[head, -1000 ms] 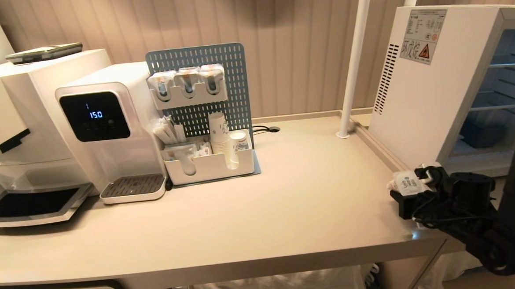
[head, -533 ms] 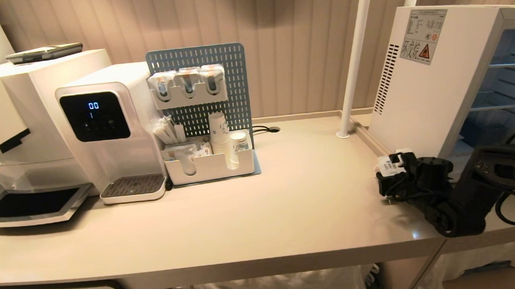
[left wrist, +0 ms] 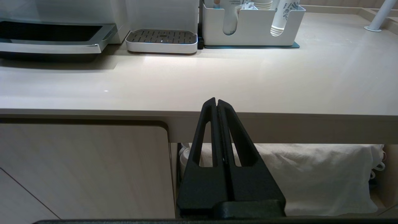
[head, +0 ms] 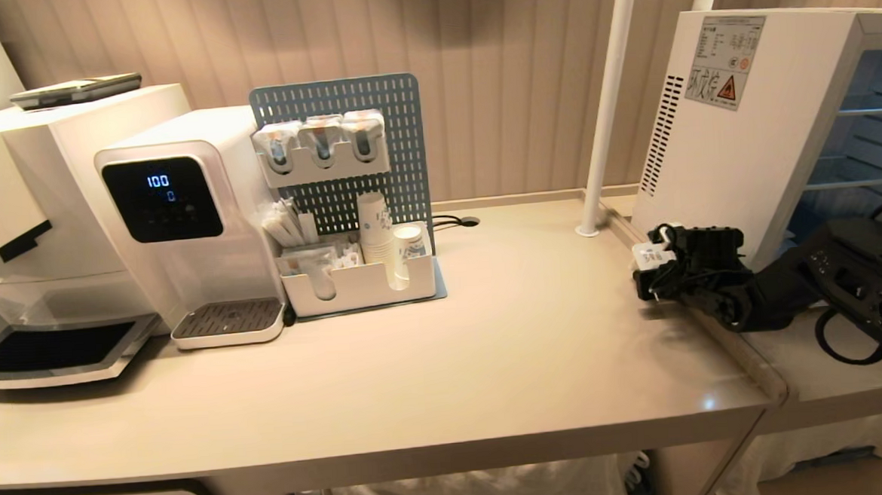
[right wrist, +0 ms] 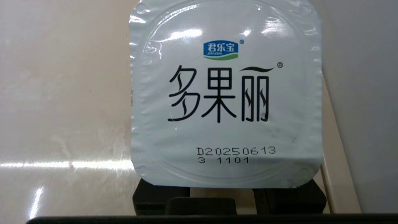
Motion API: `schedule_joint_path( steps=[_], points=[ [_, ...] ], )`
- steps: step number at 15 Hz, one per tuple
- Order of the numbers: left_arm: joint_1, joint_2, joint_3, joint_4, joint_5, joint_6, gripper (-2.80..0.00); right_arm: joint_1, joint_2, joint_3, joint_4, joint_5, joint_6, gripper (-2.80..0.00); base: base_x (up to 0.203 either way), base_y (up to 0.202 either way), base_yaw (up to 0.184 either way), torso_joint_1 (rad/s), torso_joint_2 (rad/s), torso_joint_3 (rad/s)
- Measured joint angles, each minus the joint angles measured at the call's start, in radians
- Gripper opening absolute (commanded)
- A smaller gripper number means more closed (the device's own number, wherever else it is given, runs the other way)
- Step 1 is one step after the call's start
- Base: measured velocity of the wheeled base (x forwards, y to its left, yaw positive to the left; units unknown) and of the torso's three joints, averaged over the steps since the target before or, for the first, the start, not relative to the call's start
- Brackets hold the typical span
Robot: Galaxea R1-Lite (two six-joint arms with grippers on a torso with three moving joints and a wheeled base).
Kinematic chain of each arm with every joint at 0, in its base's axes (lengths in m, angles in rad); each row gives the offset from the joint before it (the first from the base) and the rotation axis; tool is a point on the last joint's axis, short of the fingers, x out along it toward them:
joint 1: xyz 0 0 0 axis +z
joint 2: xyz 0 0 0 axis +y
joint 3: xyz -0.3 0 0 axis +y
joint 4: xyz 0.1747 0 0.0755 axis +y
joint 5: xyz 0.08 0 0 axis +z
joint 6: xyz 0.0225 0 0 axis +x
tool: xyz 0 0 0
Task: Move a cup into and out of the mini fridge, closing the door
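Right wrist view is showing the right gripper (right wrist: 228, 202) pinching the cup (right wrist: 225, 93) from both sides: the two fingers are sitting under the square foil lid, one at each flank of the tub, and the lid is hiding their tips. That lid is pale, printed with dark Chinese characters, a small blue and green logo and a stamped date code. In the head view the right gripper (head: 657, 270) is reaching in from the right side with the cup (head: 647, 255) at its tip, lid facing the camera, hanging low above the counter (head: 492, 365) near the right edge, just beside the front lower corner of the mini fridge (head: 737, 134). Whether the tub is touching the counter cannot be told. The fridge is standing at the back right corner of the counter, one vented white side with a warning sticker facing the camera, wire shelves showing in its open front at the far right.

Left wrist view is showing the left gripper (left wrist: 217, 104), fingers pressed together and empty, hanging parked below the front edge of the counter.

One cup is being held. Along the back edge are standing one water dispenser (head: 183, 223), one larger white machine (head: 39, 208) at the back left corner, one white caddy (head: 359, 278) and, in the caddy, two stacks of paper cups (head: 374, 228).
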Motion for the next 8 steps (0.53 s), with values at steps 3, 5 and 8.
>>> schedule_joint_path(
  steps=[3, 5, 8],
  points=[
    [0.000, 0.000, 0.000, 0.000, 0.000, 0.000, -2.80, -0.003, 0.075, -0.193, 0.148, -0.002, -0.011, -2.80, 0.000, 0.000, 0.000, 0.000, 0.00, 0.000],
    [0.000, 0.000, 0.000, 0.000, 0.000, 0.000, -2.80, -0.003, 0.123, -0.296, 0.228, -0.004, -0.015, -2.80, 0.000, 0.000, 0.000, 0.000, 0.00, 0.000],
    [0.000, 0.000, 0.000, 0.000, 0.000, -0.001, -2.80, -0.003, 0.186, -0.427, 0.332, -0.006, -0.017, -2.80, 0.000, 0.000, 0.000, 0.000, 0.00, 0.000]
  ],
)
